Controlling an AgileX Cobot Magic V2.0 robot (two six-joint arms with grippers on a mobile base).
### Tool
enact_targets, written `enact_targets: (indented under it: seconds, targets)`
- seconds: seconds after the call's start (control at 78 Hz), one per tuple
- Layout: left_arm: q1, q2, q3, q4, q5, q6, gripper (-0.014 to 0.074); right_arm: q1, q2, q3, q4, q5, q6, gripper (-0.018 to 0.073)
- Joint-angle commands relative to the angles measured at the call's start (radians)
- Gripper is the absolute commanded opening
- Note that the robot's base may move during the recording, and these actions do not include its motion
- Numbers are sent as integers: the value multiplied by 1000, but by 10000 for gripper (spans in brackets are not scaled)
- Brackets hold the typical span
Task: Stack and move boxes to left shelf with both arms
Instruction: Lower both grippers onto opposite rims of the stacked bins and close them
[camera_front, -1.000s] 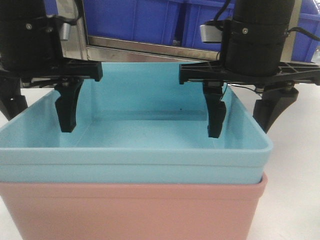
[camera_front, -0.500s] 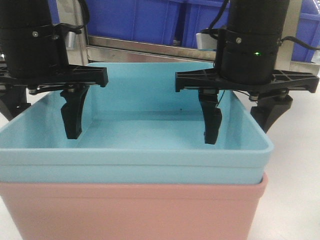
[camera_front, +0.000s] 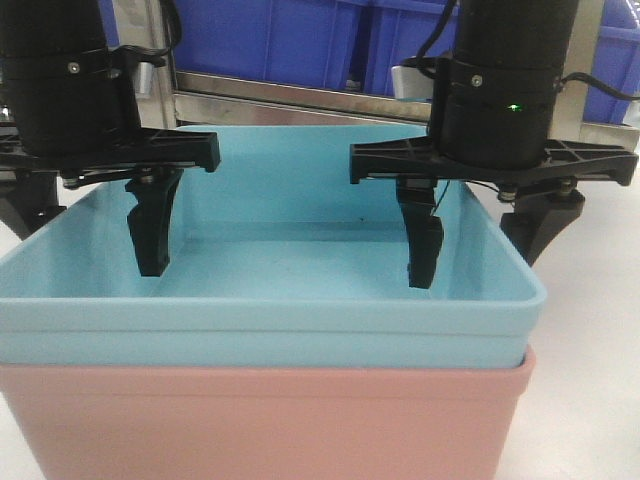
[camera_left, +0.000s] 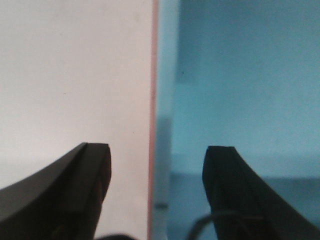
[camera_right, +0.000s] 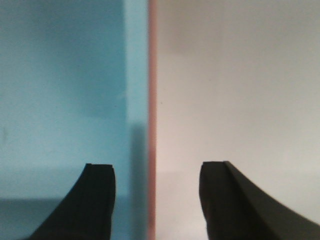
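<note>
Front: blue bin (camera_front: 300, 300) nested in pink bin (camera_front: 260, 420) on table (camera_front: 590, 380). Left gripper (camera_front: 85, 245) and right gripper (camera_front: 475, 265), both spread wide, straddle opposite side walls. Left inner finger has shifted slightly inward since the earlier frame.
Wrists: each rim lies between parted fingers, clear of both.

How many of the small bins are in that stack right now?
2. The light blue bin sits nested on top, and the pink bin is beneath it. Any further bin hidden inside the pink one would not show.
</note>
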Motion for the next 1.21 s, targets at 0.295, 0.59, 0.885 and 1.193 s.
enact_targets:
  seconds: [0.295, 0.59, 0.885, 1.193]
  targets:
    - [-8, -42, -31, -15, -14, -4, 311, -1, -44, -24, -7, -2, -11, 416]
    - [-8, -41, -31, -15, -14, -4, 91, -1, -44, -24, -7, 6, -13, 207]
    - [-8, -41, -31, -15, -14, -4, -3, -1, -44, -24, -7, 1, -13, 53]
    - [-8, -41, -31, -17, -7, -4, -3, -1, -44, -24, -7, 14, -13, 53]
